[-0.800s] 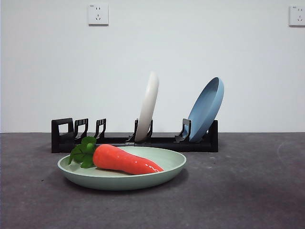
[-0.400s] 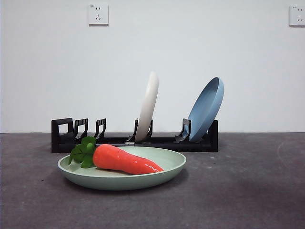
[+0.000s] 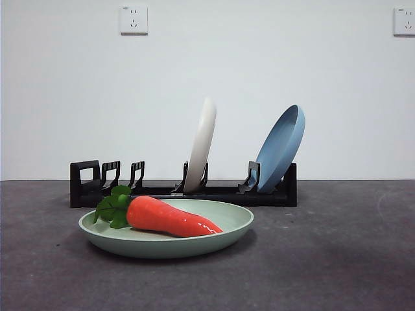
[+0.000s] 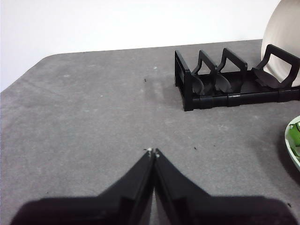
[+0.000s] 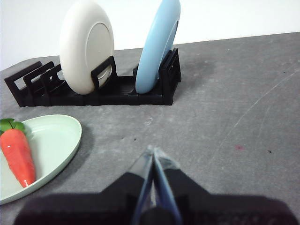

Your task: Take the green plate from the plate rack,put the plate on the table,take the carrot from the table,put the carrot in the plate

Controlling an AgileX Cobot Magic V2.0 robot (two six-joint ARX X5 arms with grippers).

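The pale sage-green round shallow matte plate (image 3: pixel 166 235) lies flat on the dark grey, slightly mottled matte table (image 3: pixel 337 259), just in front of the long low black plate rack (image 3: pixel 181 184) with upright slotted holders. The glossy orange-red toy carrot (image 3: pixel 170 217) lies inside the plate, with its crinkled green leaves towards the plate's left rim in the front view and its tapered tip towards the plate's right rim.

Rack contents: a cream-white round plate (image 3: pixel 201 146) stands on edge near the rack's middle; a light blue round plate (image 3: pixel 281 149) leans in the last slot at the right end in the front view. The slots at the left end, beside the looped end piece, are empty. The green plate's far rim sits close to the rack's front edge; whether they touch cannot be told.

Left gripper (image 4: pixel 153 152): black jaws pressed together, tips meeting, holding nothing. It hangs over bare table, well apart from the looped end of the rack. Only a sliver of the green plate's rim shows at the edge of the left wrist view.

Right gripper (image 5: pixel 152 152): jaws closed tip to tip, holding nothing. It is over open table beside the green plate, on the side of the carrot's tip, and is well apart from the rack.

In the front view, open table surface extends in front of the plate and widely to its right. Neither arm shows in the front view.
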